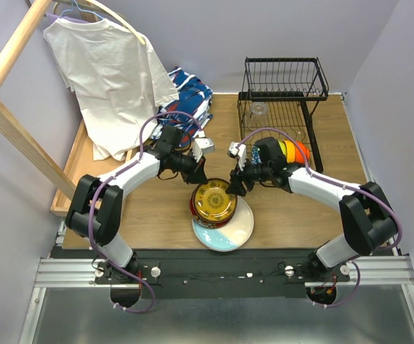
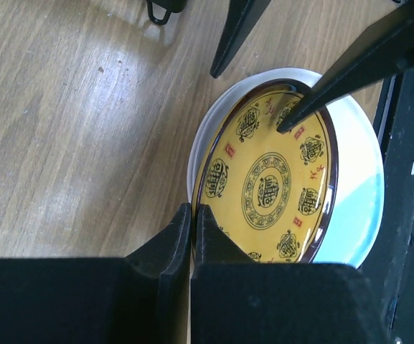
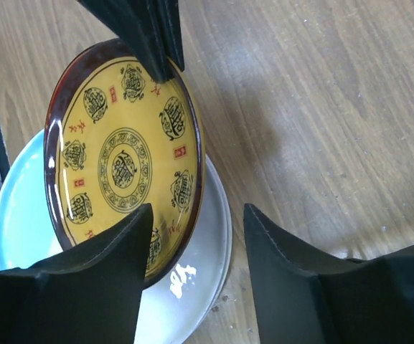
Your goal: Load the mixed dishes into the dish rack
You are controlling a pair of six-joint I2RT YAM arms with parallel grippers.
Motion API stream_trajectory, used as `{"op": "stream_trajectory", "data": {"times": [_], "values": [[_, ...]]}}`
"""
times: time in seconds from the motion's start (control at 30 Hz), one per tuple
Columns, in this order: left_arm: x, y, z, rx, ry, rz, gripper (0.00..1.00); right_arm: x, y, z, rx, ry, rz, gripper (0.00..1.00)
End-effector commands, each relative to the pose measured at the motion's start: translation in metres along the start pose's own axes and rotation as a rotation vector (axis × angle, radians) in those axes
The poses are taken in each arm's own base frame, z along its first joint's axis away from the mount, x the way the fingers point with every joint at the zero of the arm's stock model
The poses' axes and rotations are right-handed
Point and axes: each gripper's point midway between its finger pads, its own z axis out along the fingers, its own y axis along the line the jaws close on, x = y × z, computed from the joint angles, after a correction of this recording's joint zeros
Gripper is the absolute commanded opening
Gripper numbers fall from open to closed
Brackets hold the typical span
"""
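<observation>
Pale lilac walls [image 1: 264,29] enclose a wood-grain table [image 1: 156,215], evenly lit w/ soft glare. At L, timber frame [image 1: 9,54] carries white T-shirt [image 1: 106,72] on a hanger; shallow wooden tray [image 1: 77,172] below, folded clothes [image 1: 192,97] beside.

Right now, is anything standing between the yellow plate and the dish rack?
Yes. The right gripper and its arm lie across the straight line from the yellow plate to the dish rack, jaws open astride the plate's rim. Colourful bowls already sit in the rack's near end.
</observation>
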Motion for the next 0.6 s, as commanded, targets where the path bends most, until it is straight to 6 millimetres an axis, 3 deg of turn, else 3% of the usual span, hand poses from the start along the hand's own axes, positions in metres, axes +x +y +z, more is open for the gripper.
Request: {"op": "stream_trajectory", "data": {"times": [0.0,0.07,0.1,0.17,0.2,0.23,0.33,0.37,0.43,0.47,0.53,0.57], "values": [[-0.018,-0.01,-0.007,0.035,-0.074,0.03,0.04,-0.012,-0.006,0.002,0.042,-0.041,-0.004,0.5],[-0.016,-0.009,-0.005,0.037,-0.075,0.013,0.05,-0.01,-0.006,0.002,0.04,-0.038,0.016,0.42],[-0.017,-0.008,-0.005,0.034,-0.079,0.012,0.06,-0.011,-0.006,0.002,0.038,-0.04,0.017,0.3],[-0.016,-0.007,-0.003,0.032,-0.081,-0.003,0.07,-0.01,-0.006,0.003,0.04,-0.037,0.027,0.19],[-0.017,-0.006,-0.003,0.031,-0.086,-0.002,0.08,-0.01,-0.007,0.003,0.046,-0.036,0.028,0.05],[-0.017,-0.005,-0.002,0.028,-0.087,-0.006,0.08,-0.011,-0.009,0.003,0.052,-0.036,0.025,0.01],[-0.018,-0.003,-0.002,0.023,-0.094,-0.023,0.15,-0.017,-0.014,0.002,0.074,-0.041,0.011,0.01],[-0.018,0.0,-0.002,0.011,-0.094,-0.054,0.25,-0.019,-0.016,0.0,0.08,-0.04,-0.002,0.01],[-0.024,0.004,-0.004,-0.002,-0.116,-0.083,0.32,-0.025,-0.015,-0.004,0.079,-0.027,-0.012,0.0],[-0.026,0.009,-0.006,-0.027,-0.126,-0.102,0.41,-0.028,-0.015,-0.006,0.077,-0.022,-0.034,0.0],[-0.035,0.019,-0.013,-0.062,-0.161,-0.142,0.47,-0.029,-0.012,-0.013,0.07,0.008,-0.035,0.01],[-0.037,0.022,-0.016,-0.07,-0.172,-0.149,0.5,-0.039,-0.011,-0.017,0.069,0.001,-0.064,0.0]]}}
